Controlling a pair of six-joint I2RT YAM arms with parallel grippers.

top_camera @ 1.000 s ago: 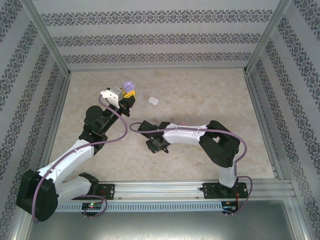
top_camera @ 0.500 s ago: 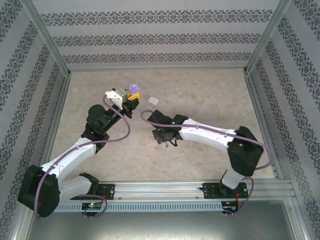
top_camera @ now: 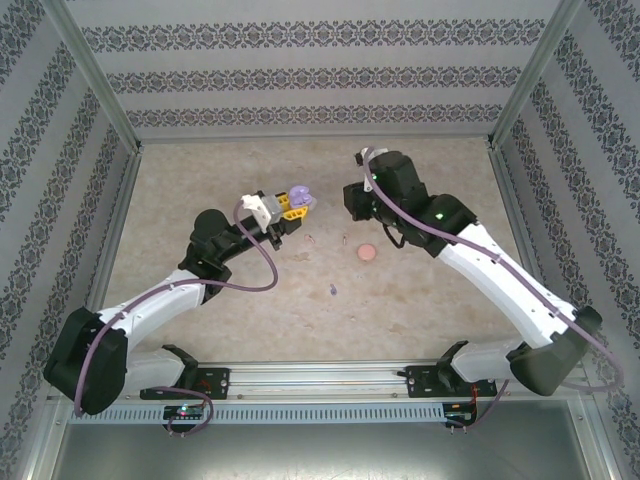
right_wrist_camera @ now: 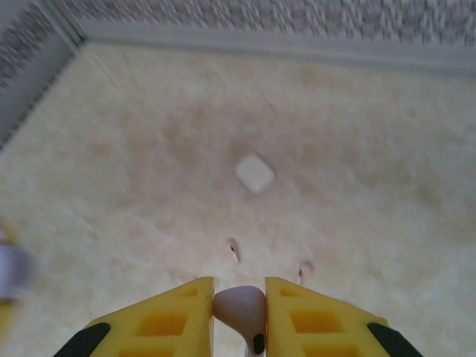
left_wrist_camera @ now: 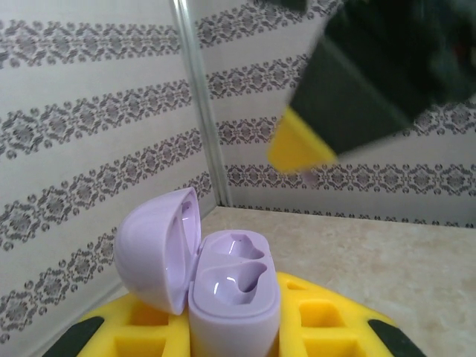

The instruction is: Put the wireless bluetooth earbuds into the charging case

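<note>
Right tool (right_wrist_camera: pixel 239 287) swung far; pink earbud (right_wrist_camera: pixel 239 308) pinched between its jaws.

I have the left arm (top_camera: pixel 150 300) stretched diagonally from its base toward the middle of the surface, forearm raised. The left pincer (top_camera: pixel 296 202) is clamped on the lilac charging case (left_wrist_camera: pixel 234 297). The right arm (top_camera: pixel 500 280) reaches far forward, with its wrist turned back to the left. The right pincer (right_wrist_camera: pixel 239 312) nips a pale pink earbud (right_wrist_camera: pixel 238 301) between its yellow fingers (right_wrist_camera: pixel 171 320).
</note>
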